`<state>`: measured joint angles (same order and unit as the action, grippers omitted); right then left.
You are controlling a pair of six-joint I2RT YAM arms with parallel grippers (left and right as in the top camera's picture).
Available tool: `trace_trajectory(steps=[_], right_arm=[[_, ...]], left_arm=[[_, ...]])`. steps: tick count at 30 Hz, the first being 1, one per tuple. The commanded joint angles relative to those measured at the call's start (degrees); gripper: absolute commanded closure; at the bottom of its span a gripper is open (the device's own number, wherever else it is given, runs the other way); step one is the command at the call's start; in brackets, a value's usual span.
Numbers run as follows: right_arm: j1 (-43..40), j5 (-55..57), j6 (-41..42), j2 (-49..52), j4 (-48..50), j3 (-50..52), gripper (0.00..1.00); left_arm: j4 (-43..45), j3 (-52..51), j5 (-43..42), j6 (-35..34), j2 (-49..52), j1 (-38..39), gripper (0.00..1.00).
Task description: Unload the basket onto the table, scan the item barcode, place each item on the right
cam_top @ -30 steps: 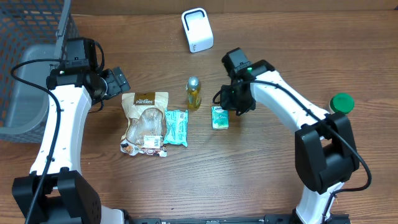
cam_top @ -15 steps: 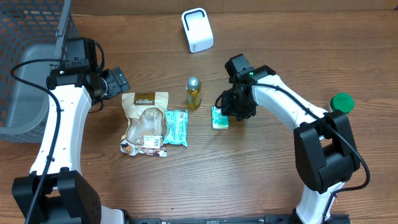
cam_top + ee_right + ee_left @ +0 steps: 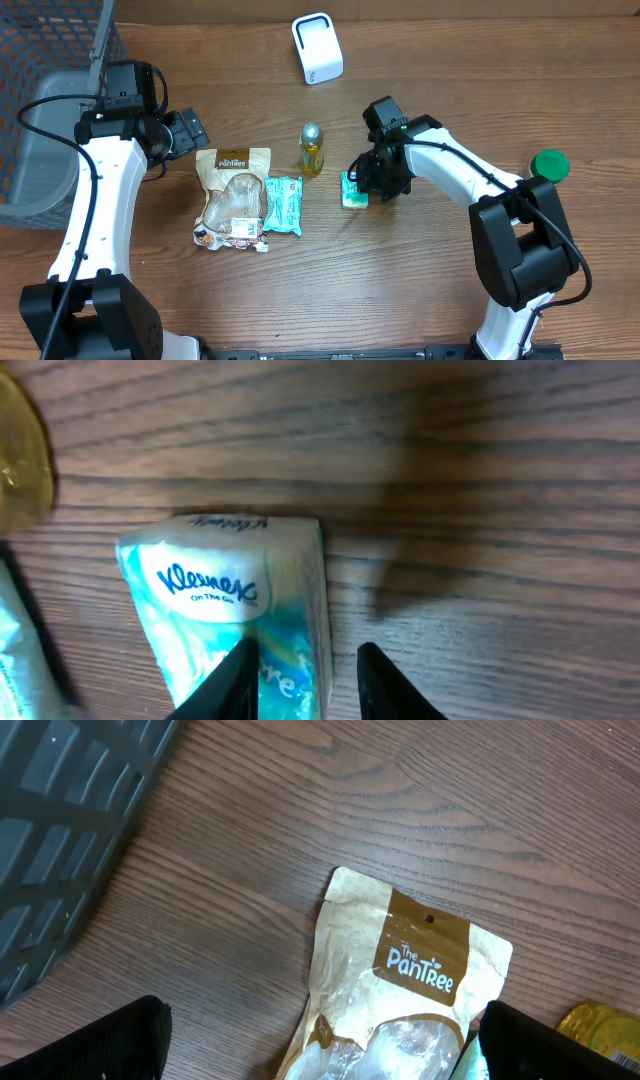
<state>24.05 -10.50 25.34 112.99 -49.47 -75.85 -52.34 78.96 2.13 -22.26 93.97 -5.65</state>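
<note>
Item, Kleenex tissue pack (image 3: 352, 190): we find it flat on the table (image 3: 420, 290), near the yellow bottle (image 3: 312, 149). Right gripper (image 3: 305, 675): jaws apart, low at the pack's edge, one finger over the pack, the other over bare wood. Left gripper (image 3: 188, 132): jaws wide, holding nothing, above the PanTree pouch (image 3: 233, 195). White scanner (image 3: 317, 48): far side, well apart

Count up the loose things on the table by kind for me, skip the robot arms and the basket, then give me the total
Teal packs: 2, the tissue pack and the flat packet
Snack pouch: 1
Bottle: 1
Scanner: 1
Green lid: 1
Total: 6
</note>
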Motion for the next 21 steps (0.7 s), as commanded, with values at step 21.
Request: trace_trajectory(steps=[21], right_arm=[[0.09,-2.21,0.13,-1.75,4.85,5.4,0.88]], left_arm=[[0.09,0.7,-0.26,0.44,-0.61,0.09,0.0]])
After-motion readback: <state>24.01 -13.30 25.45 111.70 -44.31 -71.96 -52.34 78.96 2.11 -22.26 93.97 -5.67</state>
